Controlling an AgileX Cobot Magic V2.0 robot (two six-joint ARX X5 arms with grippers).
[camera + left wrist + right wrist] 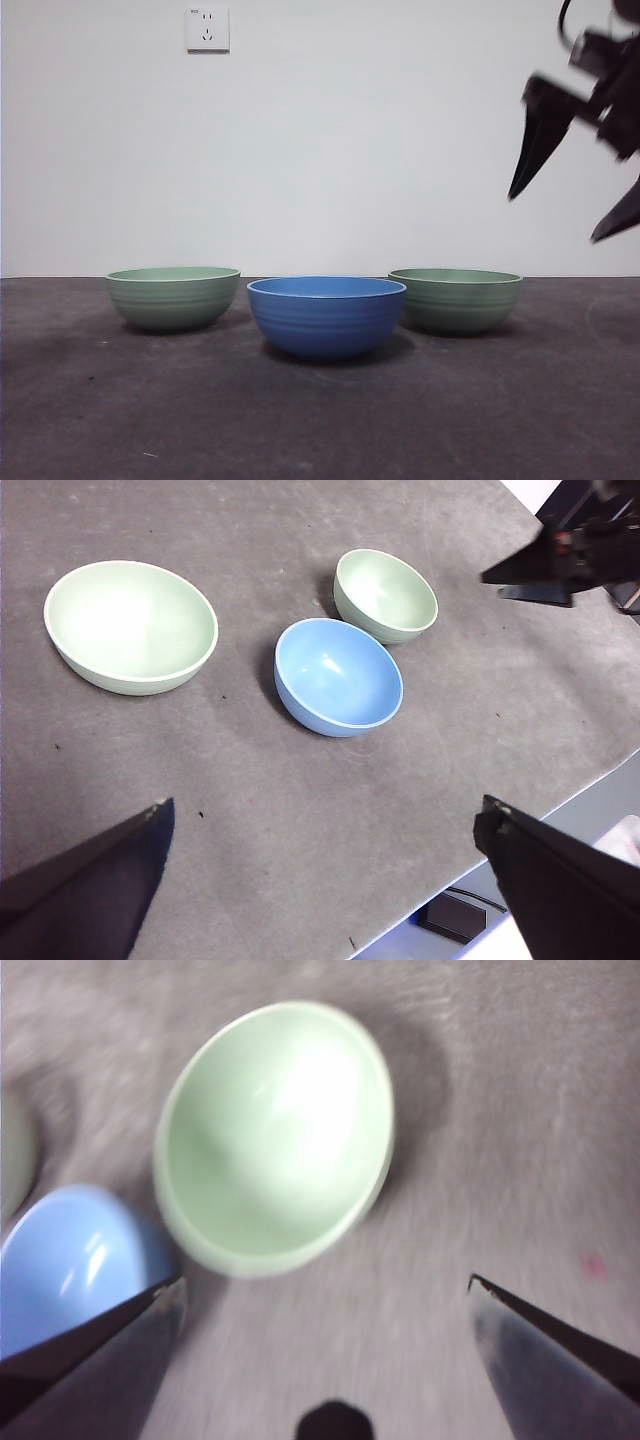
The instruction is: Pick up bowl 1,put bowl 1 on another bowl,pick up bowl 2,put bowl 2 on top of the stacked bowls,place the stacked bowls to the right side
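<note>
Three bowls stand apart on the dark table. The blue ribbed bowl (326, 315) (338, 675) is in the middle, nearest the front camera. One pale green bowl (173, 297) (130, 625) stands to its left, a second pale green bowl (456, 299) (385, 593) to its right. My right gripper (555, 215) (325, 1282) hangs open high at the right, above and beside the right green bowl (275, 1135), with the blue bowl (70, 1260) close by; its view is blurred. My left gripper (325, 810) is open, high over the table and holding nothing. It is outside the front view.
A white wall outlet (207, 28) sits high on the pale back wall. The table's edge (560, 800) runs close behind the left gripper, with a dark object (455, 915) on the floor below it. The right arm's gripper (560, 565) shows beyond the right green bowl.
</note>
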